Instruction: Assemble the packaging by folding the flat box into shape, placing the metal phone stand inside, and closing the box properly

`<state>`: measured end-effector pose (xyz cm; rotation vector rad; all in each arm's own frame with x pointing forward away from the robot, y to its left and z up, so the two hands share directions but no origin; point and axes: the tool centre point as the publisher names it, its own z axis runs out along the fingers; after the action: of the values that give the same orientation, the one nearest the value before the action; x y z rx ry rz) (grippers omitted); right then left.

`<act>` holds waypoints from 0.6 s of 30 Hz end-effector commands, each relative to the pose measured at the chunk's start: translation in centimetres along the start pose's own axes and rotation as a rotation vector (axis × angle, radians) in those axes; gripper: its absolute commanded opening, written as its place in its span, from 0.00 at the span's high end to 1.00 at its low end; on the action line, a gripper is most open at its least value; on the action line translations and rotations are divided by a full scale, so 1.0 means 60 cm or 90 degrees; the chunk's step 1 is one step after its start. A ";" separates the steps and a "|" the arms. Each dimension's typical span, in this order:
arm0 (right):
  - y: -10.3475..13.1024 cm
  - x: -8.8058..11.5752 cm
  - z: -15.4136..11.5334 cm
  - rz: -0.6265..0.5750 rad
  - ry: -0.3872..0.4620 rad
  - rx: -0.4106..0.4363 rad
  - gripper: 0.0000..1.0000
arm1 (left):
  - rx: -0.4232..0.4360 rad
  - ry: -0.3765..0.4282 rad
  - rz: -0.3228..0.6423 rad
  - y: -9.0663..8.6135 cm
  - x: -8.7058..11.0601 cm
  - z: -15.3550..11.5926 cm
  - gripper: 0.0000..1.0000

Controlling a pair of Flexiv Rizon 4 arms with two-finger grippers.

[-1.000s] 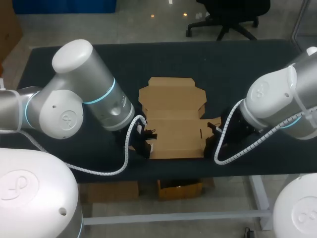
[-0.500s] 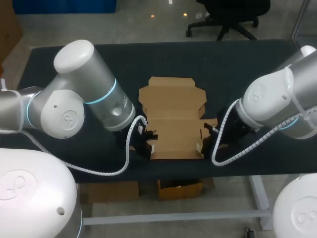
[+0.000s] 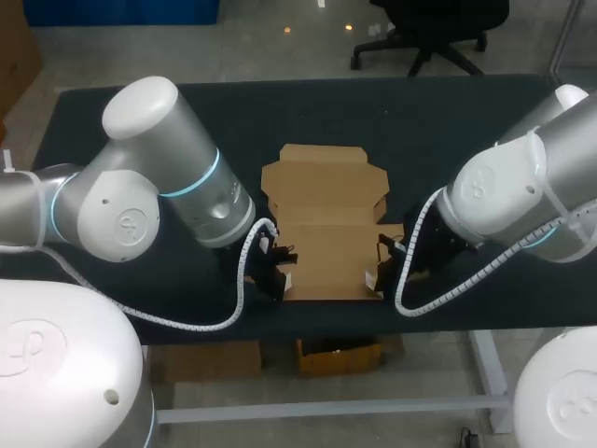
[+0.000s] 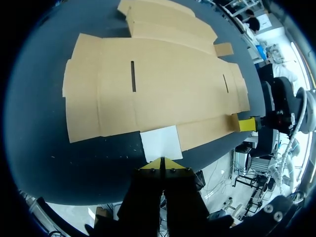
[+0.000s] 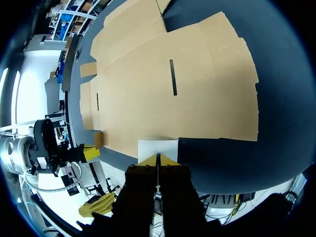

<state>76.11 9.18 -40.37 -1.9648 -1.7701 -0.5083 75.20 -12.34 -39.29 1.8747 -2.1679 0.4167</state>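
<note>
A flat brown cardboard box (image 3: pixel 326 219) lies unfolded near the front of the dark table, lid panel pointing away from me. My left gripper (image 3: pixel 277 273) is at its near left corner and my right gripper (image 3: pixel 381 271) at its near right corner. In the left wrist view the left gripper (image 4: pixel 163 163) is shut on a small pale flap (image 4: pixel 159 141) at the box's (image 4: pixel 158 84) near edge. The right gripper (image 5: pixel 158 159) is shut the same way on a pale flap (image 5: pixel 158 146) of the box (image 5: pixel 173 94). No phone stand is in view.
The table's front edge (image 3: pixel 326 313) runs just below both grippers. Dark table surface (image 3: pixel 420 121) lies behind and beside the box. In each wrist view the other arm's yellow fingertip (image 4: pixel 244 123) (image 5: pixel 91 153) shows at the far end of the box's near edge.
My right arm has moved left toward the box, drawing the box's right end inward with it. The left arm has hardly shifted.
</note>
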 end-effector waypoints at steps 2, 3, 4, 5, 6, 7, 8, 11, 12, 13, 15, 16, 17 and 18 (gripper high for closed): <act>0.000 0.003 0.002 -0.002 -0.006 0.001 1.00 | 0.006 -0.010 -0.003 -0.006 0.003 0.004 1.00; 0.000 0.003 0.002 -0.002 -0.006 0.002 1.00 | 0.007 -0.012 -0.004 -0.008 0.003 0.005 1.00; 0.000 0.003 0.002 -0.002 -0.007 0.002 1.00 | 0.007 -0.012 -0.004 -0.008 0.003 0.005 1.00; -0.001 0.003 0.002 -0.002 -0.008 0.003 1.00 | 0.007 -0.012 -0.004 -0.009 0.003 0.005 1.00; -0.001 0.003 0.003 -0.002 -0.008 0.003 1.00 | 0.008 -0.013 -0.005 -0.010 0.003 0.006 1.00; -0.001 0.003 0.003 -0.003 -0.009 0.003 1.00 | 0.009 -0.013 -0.005 -0.011 0.003 0.006 1.00; -0.001 0.003 0.003 -0.003 -0.010 0.004 1.00 | 0.009 -0.013 -0.006 -0.012 0.003 0.006 1.00; -0.001 0.005 0.004 -0.004 -0.012 0.005 1.00 | 0.010 -0.011 -0.007 -0.014 0.004 0.005 1.00; -0.001 0.005 0.004 -0.005 -0.013 0.005 1.00 | 0.011 -0.010 -0.006 -0.014 0.005 0.005 1.00; -0.001 0.006 0.004 -0.005 -0.014 0.005 1.00 | 0.012 -0.009 -0.005 -0.013 0.006 0.004 1.00; -0.002 0.006 0.005 -0.006 -0.015 0.005 1.00 | 0.013 -0.007 0.000 -0.011 0.010 0.003 1.00; -0.002 0.007 0.006 -0.006 -0.019 0.005 1.00 | 0.014 -0.007 0.002 -0.010 0.011 0.003 1.00; -0.002 0.007 0.006 -0.006 -0.020 0.004 1.00 | 0.013 -0.007 0.004 -0.009 0.012 0.004 1.00; -0.003 0.007 0.007 -0.006 -0.019 0.005 1.00 | 0.013 -0.007 0.006 -0.009 0.013 0.004 1.00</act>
<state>76.01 9.50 -40.42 -1.9618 -1.7938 -0.4839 75.77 -13.04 -39.17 1.8796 -2.1827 0.4337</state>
